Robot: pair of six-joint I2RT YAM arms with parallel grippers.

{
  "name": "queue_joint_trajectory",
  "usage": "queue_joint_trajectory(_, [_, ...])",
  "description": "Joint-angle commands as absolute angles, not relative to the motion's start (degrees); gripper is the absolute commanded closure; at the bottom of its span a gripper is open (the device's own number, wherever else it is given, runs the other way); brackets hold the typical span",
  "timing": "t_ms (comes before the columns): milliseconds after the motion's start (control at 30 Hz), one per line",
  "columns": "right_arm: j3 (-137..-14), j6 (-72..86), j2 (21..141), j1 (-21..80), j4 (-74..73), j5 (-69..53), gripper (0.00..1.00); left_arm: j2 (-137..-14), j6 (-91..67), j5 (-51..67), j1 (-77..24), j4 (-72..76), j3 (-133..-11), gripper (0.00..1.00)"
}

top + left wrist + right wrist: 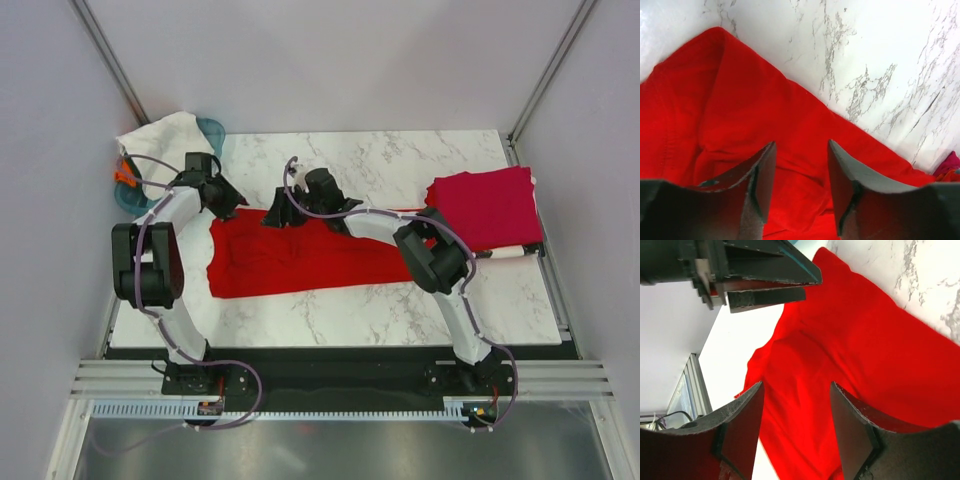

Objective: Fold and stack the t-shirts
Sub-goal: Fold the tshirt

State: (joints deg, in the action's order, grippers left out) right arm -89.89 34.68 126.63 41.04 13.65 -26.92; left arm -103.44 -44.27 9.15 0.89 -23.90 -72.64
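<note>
The bright red t-shirt (300,262) is spread across the middle of the table (400,160), lightly rumpled. The left gripper (800,185) and the right gripper (795,425) are both held released above its far-left part, fingers apart and nothing pinched.

For a clean fold, the far edge is probably best gripped at two points well apart. It should then be lifted evenly and laid over so that the hems are matched.

The shirts seen include this red one, a crimson t-shirt (485,205) folded at the far right, and a white t-shirt (165,135) draped over the teal basket (212,130) at the far left. One basket and two grippers are seen.
</note>
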Motion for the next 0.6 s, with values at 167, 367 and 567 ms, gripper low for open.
queue_joint_trajectory(167, [-101.4, 36.6, 137.9, 41.2, 17.7, -33.9, 0.37, -106.4, -46.8, 9.7, 0.8, -23.1, -74.9, 0.87])
queue_joint_trajectory(367, [-101.4, 38.8, 141.1, 41.3, 21.3, -37.5, 0.37, -108.7, -47.5, 9.6, 0.9, -23.5, -74.1, 0.98])
queue_joint_trajectory(567, [-98.7, 41.4, 141.1, 41.7, 25.2, -39.9, 0.37, -112.2, -49.0, 9.2, 0.8, -25.5, -74.7, 0.98])
